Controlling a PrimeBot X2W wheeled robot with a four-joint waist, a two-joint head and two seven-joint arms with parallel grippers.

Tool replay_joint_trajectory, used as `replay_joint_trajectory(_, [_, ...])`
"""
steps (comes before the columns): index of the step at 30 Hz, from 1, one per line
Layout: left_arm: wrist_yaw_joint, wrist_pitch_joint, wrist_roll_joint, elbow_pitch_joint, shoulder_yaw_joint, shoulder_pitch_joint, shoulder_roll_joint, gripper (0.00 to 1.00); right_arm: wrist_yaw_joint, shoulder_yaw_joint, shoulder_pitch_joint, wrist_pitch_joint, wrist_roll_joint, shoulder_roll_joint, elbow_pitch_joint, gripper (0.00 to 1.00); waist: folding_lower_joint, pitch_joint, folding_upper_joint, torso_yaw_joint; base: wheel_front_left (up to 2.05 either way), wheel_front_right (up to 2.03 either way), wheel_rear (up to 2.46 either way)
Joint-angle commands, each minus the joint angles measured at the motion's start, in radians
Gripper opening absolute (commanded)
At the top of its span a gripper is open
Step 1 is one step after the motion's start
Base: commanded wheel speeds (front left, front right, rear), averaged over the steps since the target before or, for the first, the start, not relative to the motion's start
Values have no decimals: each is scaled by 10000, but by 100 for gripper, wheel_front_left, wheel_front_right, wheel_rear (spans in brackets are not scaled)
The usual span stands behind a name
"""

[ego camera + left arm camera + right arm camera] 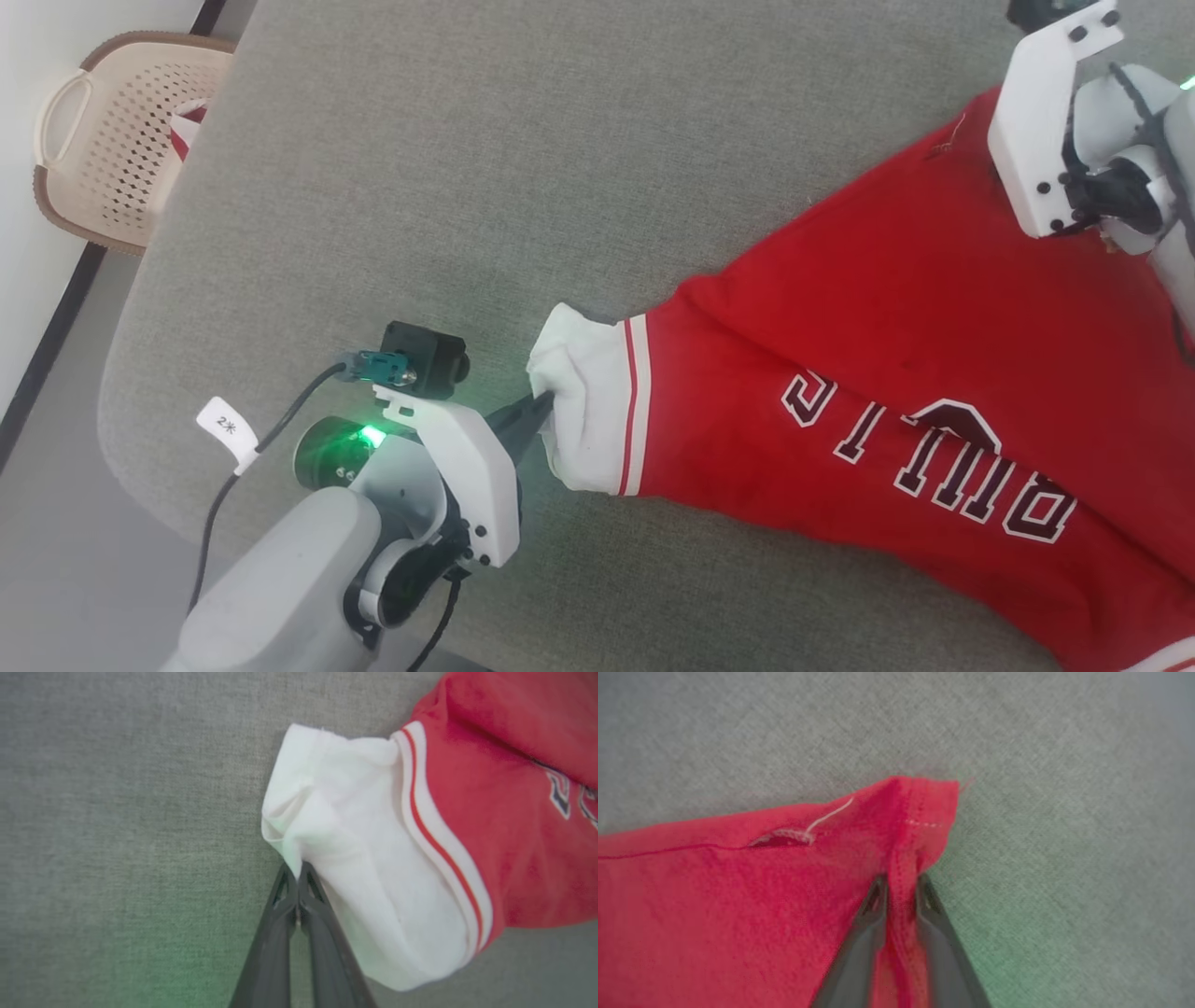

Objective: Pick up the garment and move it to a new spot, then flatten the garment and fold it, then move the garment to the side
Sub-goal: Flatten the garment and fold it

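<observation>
Surface: a grey cloth-covered table (448, 149).

Item under task: the garment (887, 327) lies spread over the right half of the table and runs off the head view at the right and lower right. The side bearing the dark, white-outlined lettering (934, 448) faces up. Its white sleeve (583, 411), edged with red and white striped trim, reaches to about the middle of the table, towards the front edge.

Left gripper (540, 403): fingers pressed together, pinching the bunched end of the white sleeve. The left wrist view confirms it: the left gripper (296, 870) has white cloth nipped at the tips.

Right gripper (901, 882): fingers set on either side of a stitched red fold at a corner of the hem. The fold fills the gap between them, but the claw is still closing on the cloth. A loose white thread (826, 816) lies on the red fabric just beside this corner.

Surroundings: a pale perforated basket (121, 140) stands on the floor beyond the table's far left corner.
</observation>
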Motion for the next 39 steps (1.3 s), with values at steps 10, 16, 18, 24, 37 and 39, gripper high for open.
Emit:
replay_joint_trajectory(10, [71, 364, 102, 92, 558, -1111, 822, 0, 4, 126, 26, -1143, 911, -310, 102, 0, 0, -626, -1, -847, 0, 0, 0])
replay_joint_trajectory(16, [120, 1113, 386, -126, 898, -2377, 1739, 0, 4, -168, -48, -1895, 1663, -505, -700, 0, 0, -1233, -1, -1585, 0, 0, 0])
replay_joint_trajectory(18, [24, 1419, 451, -123, 969, -2870, 1988, 0, 6, -290, -8, -2089, 1865, -520, -1018, 0, 0, -1453, -1, -1839, 0, 0, 0])
replay_joint_trajectory(24, [-228, 2117, 585, 83, 1113, -4167, 2463, 0, 6, -792, 25, -2426, 2364, -534, -1847, 0, 0, -1934, -1, -2464, 0, 0, 0])
replay_joint_trajectory(37, [-1107, 2349, 1500, 2036, 1168, -7809, 2730, 0, 7, -2839, 24, -2538, 1831, -231, -3807, 0, 0, -2594, -1, -3530, 0, 0, 0])
replay_joint_trajectory(39, [-1199, 2205, 1674, 2369, 1091, -8204, 2636, 0, 7, -3116, -30, -2663, 1408, -160, -3852, 0, 0, -2518, -1, -3587, 0, 0, 0])
